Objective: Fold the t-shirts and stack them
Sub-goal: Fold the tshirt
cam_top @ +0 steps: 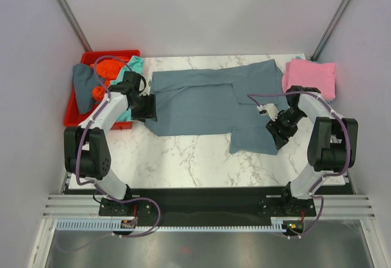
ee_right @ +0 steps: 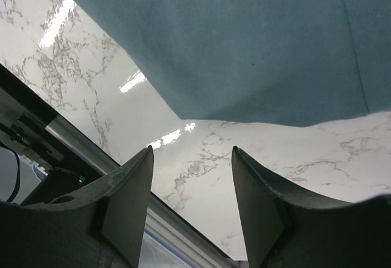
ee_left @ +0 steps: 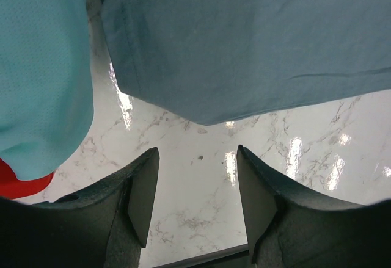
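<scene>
A large slate blue-grey t-shirt (cam_top: pixel 201 100) lies spread on the marble table. My left gripper (cam_top: pixel 148 108) hovers at its left edge, open, with only bare marble between the fingers. In the left wrist view this gripper (ee_left: pixel 197 155) stands just short of the shirt's hem corner (ee_left: pixel 244 42). My right gripper (cam_top: pixel 278 135) is by the shirt's near right corner, also open and empty. In the right wrist view it (ee_right: pixel 191 152) is a little short of the cloth's edge (ee_right: pixel 244 42). A folded pink t-shirt (cam_top: pixel 310 77) rests at the back right.
A red bin (cam_top: pixel 74 116) at the back left holds an orange shirt (cam_top: pixel 109 68) and a dark grey one (cam_top: pixel 82 82). A teal shirt (cam_top: pixel 131 66) hangs over its rim, seen close up (ee_left: pixel 43 66). The table's near edge and metal rail (ee_right: pixel 36 127) run beside the right gripper.
</scene>
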Controlling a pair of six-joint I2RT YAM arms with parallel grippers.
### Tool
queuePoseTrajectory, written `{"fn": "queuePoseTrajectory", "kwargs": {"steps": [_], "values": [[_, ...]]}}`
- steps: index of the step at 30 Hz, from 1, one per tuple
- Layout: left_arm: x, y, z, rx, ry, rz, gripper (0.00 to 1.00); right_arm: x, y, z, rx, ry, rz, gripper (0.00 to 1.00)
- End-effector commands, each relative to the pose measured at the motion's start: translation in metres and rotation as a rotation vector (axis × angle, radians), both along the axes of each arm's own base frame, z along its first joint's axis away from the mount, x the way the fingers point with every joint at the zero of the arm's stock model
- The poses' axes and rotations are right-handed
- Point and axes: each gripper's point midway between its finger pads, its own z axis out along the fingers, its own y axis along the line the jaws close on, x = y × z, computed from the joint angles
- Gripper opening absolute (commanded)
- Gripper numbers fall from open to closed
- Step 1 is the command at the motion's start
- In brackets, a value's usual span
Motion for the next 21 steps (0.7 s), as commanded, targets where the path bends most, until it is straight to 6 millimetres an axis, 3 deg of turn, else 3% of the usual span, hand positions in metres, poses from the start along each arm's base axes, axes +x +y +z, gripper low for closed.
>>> {"fn": "queuePoseTrajectory", "kwargs": {"steps": [1, 8, 15, 21], "values": [[0.016, -0.005, 0.011, -0.031, -0.031, 0.025, 0.61, -0.006, -0.004, 0.016, -0.024, -0.003, 0.088, 0.63], [0.031, -0.005, 0.018, -0.028, -0.049, 0.024, 0.61, -0.011, 0.003, 0.010, 0.017, 0.071, 0.187, 0.62], [0.040, -0.003, 0.017, -0.011, -0.054, 0.022, 0.61, -0.003, 0.010, 0.004, 0.035, 0.098, 0.279, 0.62], [0.049, 0.002, 0.021, 0.024, -0.077, 0.020, 0.61, -0.014, 0.008, -0.011, -0.004, 0.149, 0.427, 0.61]]}}
